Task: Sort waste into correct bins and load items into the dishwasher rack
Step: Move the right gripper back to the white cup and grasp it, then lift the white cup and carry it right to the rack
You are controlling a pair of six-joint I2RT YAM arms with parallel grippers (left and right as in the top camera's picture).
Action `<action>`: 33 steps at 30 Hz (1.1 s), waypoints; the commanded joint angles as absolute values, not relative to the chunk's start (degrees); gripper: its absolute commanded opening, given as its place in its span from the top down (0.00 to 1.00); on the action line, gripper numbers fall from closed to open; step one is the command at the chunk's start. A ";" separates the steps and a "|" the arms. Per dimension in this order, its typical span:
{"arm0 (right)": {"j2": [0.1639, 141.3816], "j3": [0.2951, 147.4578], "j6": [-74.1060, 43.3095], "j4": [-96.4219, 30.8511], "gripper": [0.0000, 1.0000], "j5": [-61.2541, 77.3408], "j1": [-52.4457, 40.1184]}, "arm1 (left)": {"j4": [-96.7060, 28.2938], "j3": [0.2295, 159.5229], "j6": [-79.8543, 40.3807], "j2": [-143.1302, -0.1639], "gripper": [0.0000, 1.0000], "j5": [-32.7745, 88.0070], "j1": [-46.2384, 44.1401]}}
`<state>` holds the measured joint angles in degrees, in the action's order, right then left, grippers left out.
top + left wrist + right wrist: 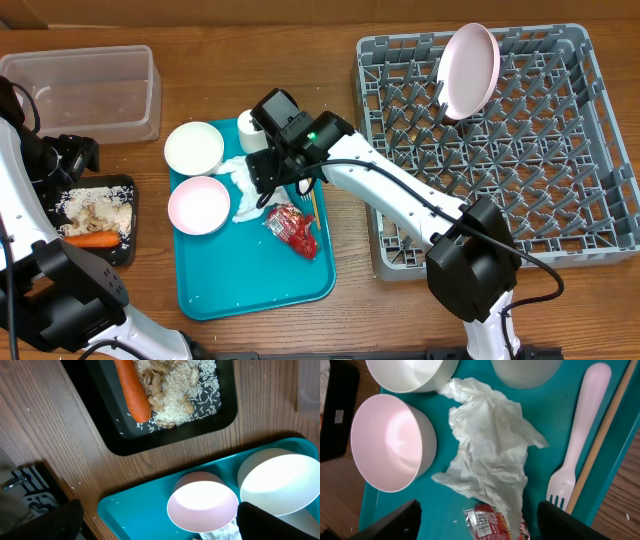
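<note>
— While the right jaws hang wide apart, empty, what's the step?
— Binning waste: tissue lies on the teal tray beside the pink bowl. Next, probably lower and pinch it.

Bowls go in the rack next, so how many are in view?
2: a white bowl at the teal tray's far left corner; a pink bowl beside it, nearer the robot. None seems hidden.
</note>
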<state>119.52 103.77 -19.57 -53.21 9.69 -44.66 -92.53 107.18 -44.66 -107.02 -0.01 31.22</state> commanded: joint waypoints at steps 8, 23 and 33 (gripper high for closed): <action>112.64 104.77 -19.75 -55.61 0.15 10.79 -43.88 | -92.49 107.02 -44.60 -105.71 0.00 -0.56 31.11; 113.91 103.50 -16.16 -37.39 0.00 5.82 -43.70 | -92.49 107.02 -44.60 -105.71 0.00 -0.56 31.11; 124.36 103.50 -13.87 -23.14 0.00 2.61 -40.71 | -92.49 107.02 -44.60 -105.71 0.00 -0.58 31.11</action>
<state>122.02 103.74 -15.88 -24.69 3.92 -41.82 -92.53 107.18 -44.66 -107.02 -0.01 31.22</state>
